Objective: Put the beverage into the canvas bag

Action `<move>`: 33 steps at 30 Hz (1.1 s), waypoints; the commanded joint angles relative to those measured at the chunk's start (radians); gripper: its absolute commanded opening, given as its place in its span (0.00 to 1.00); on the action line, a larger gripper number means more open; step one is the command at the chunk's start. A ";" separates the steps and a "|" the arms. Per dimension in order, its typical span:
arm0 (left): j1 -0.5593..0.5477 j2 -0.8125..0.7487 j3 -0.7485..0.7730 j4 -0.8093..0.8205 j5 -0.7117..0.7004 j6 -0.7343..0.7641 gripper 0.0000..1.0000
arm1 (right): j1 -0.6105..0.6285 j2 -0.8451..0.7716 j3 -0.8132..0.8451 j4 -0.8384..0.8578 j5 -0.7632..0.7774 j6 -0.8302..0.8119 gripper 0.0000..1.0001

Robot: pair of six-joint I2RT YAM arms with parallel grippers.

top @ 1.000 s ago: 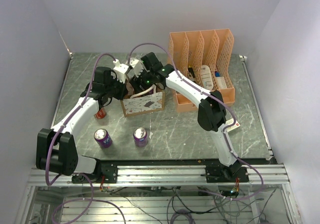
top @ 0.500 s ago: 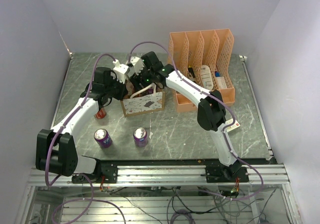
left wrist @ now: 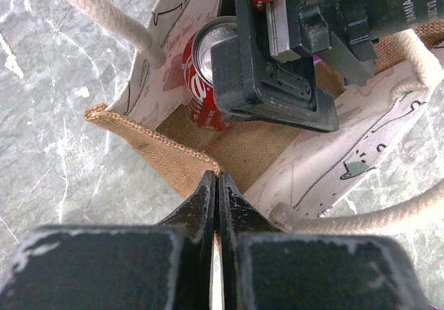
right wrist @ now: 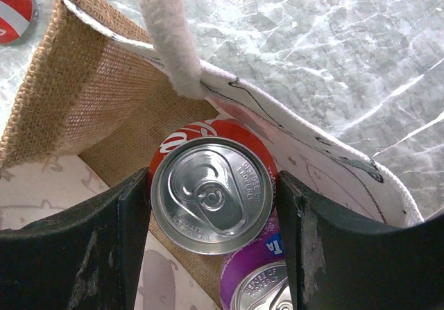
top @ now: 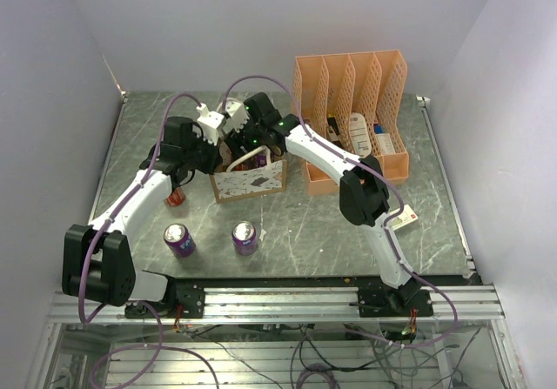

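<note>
The canvas bag [top: 252, 180] stands open at mid-table, with brown burlap edges [left wrist: 152, 133] and cream rope handles [right wrist: 166, 32]. My left gripper [left wrist: 218, 182] is shut on the bag's brown top edge and holds it open; in the top view it is at the bag's left side [top: 216, 150]. My right gripper [right wrist: 211, 206] is shut on a red soda can [right wrist: 211, 193] and holds it upright inside the bag. The red can also shows in the left wrist view [left wrist: 198, 81], partly hidden by the right gripper's body. A purple can [right wrist: 260, 282] lies in the bag beside it.
Two purple cans [top: 180, 239] [top: 244, 237] stand near the front left of the table. Another red can [top: 175, 197] sits left of the bag, also seen in the right wrist view [right wrist: 12, 8]. An orange file organizer [top: 352, 93] stands right of the bag.
My right gripper has shifted slightly left and back over the bag with the red can in it. The left arm has held still on the bag's edge.
</note>
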State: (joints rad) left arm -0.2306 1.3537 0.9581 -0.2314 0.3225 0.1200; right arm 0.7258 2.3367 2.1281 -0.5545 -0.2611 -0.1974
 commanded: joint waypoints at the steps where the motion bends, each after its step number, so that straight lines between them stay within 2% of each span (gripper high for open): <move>1: 0.005 -0.027 -0.016 0.009 0.020 0.012 0.07 | -0.020 0.013 0.008 0.054 0.068 -0.010 0.57; 11: 0.006 -0.027 -0.010 0.003 0.025 0.011 0.07 | -0.021 0.010 0.016 0.040 0.029 -0.008 0.75; 21: 0.006 -0.031 -0.003 -0.003 0.027 0.009 0.07 | -0.022 -0.021 0.024 0.023 0.002 -0.002 0.79; 33: 0.006 -0.018 0.046 -0.037 0.024 0.008 0.07 | -0.024 -0.191 -0.007 0.008 -0.027 0.004 0.82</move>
State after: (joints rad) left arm -0.2306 1.3479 0.9619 -0.2436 0.3225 0.1204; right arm 0.7097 2.2452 2.1174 -0.5514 -0.2817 -0.1982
